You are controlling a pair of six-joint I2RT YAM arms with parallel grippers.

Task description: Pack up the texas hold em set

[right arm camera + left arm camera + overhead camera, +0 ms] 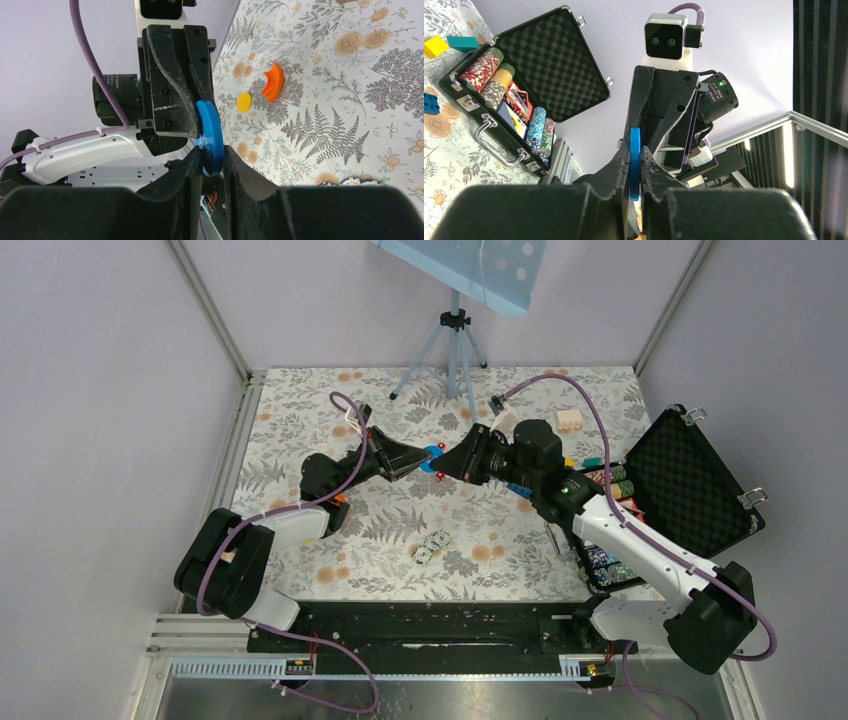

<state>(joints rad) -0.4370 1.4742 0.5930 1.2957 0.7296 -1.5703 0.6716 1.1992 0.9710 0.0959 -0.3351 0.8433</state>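
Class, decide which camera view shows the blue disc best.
The right wrist view: the blue disc fills the middle, its round face turned partly to the camera. The left wrist view shows the disc only edge-on, as a thin strip. The top external view shows only a small blue patch.

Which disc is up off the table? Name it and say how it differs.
The blue disc, gripped in mid-air; the yellow disc lies flat on the table.

Lying on floral worktop [350, 150]: orange curved piece [273, 82]; yellow brick [435, 46] just beside teal brick [463, 43]; tripod [455, 345] behind.
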